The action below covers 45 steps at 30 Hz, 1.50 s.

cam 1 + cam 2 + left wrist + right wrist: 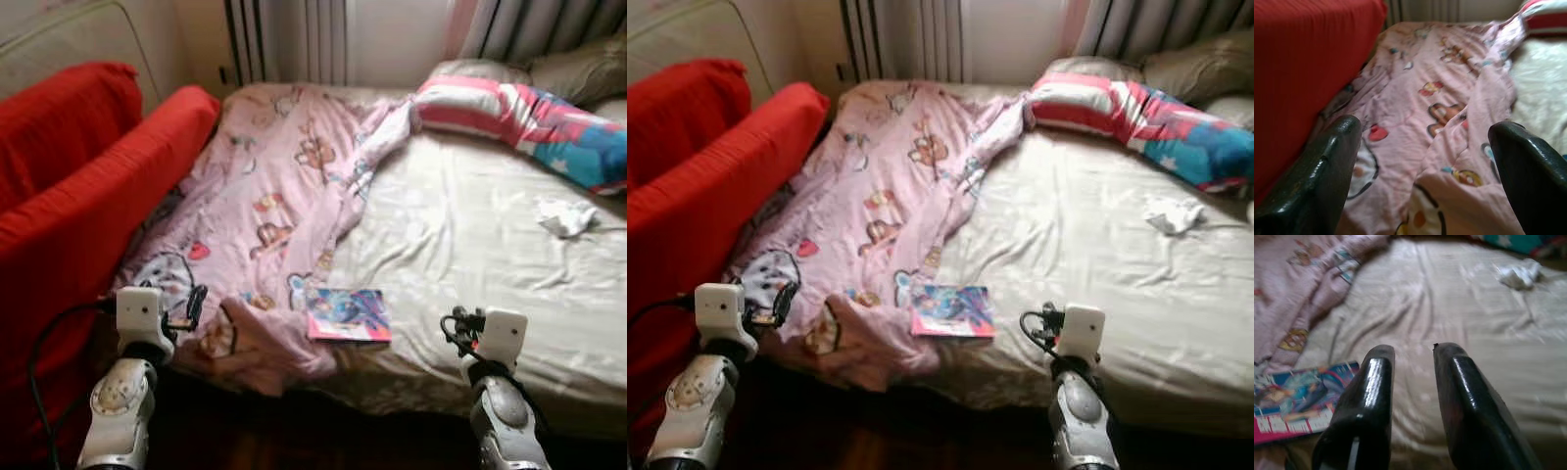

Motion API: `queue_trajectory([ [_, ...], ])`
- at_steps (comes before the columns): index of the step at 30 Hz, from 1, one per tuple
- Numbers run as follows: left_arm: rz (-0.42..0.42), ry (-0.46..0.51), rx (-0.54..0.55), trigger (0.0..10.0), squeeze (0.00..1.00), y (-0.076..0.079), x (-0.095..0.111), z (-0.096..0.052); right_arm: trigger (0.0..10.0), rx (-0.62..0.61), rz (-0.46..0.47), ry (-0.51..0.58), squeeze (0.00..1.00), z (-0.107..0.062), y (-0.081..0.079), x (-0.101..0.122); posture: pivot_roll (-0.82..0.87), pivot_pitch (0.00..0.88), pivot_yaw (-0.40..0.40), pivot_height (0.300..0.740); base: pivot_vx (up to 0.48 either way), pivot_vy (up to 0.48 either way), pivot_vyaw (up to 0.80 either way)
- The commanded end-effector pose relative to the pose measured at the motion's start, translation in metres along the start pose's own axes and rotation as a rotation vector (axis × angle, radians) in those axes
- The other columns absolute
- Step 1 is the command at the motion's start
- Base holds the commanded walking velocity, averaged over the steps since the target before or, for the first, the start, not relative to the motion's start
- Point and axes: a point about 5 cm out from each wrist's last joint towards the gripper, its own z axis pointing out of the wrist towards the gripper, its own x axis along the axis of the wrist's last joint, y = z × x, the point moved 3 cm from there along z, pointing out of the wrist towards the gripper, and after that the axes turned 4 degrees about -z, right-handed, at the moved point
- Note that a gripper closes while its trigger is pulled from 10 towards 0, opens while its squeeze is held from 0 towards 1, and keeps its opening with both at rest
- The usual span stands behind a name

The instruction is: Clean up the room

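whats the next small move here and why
Probably ease the right gripper toward the magazine. It lies loose at the bed's near edge beside the pink blanket, close to that gripper, whose fingers are only slightly apart and hold nothing.

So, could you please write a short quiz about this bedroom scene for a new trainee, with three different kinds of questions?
1. True or false: the colourful book lies near the foot edge of the bed, beside the pink blanket.
2. Multiple choice: what lies on the cream sheet near the striped pillow? A) a shoe B) a crumpled white tissue C) a cup
3. Fill in: the left gripper has its fingers spread wide over the pink ____.

Key
1. True.
2. B.
3. Blanket. The right gripper, with its fingers a little apart, hovers over the sheet next to the book.
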Motion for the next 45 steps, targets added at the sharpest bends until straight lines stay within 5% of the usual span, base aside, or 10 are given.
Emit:
queue_trajectory([
  [1, 0.011, -0.006, 0.006, 10.0, 0.0, -0.004, 0.001, 0.001, 10.0, 0.001, 0.008, 0.011, 0.0, 0.002, -0.002, 0.003, 0.0, 0.06, 0.022, 0.735, 0.0, 0.0, 0.0],
  [35, 0.013, 0.023, -0.007, 10.0, 0.0, -0.007, 0.012, 0.011, 10.0, 0.05, 0.032, 0.006, 0.0, 0.007, -0.022, 0.005, 0.03, 0.051, 0.043, 0.735, 0.0, 0.0, 0.0],
  [45, 0.006, 0.012, -0.018, 10.0, 0.0, -0.001, 0.006, 0.004, 10.0, 0.039, 0.01, 0.001, 0.0, 0.001, -0.012, 0.0, 0.0, 0.093, 0.031, 0.735, 0.024, 0.0, 0.0],
])
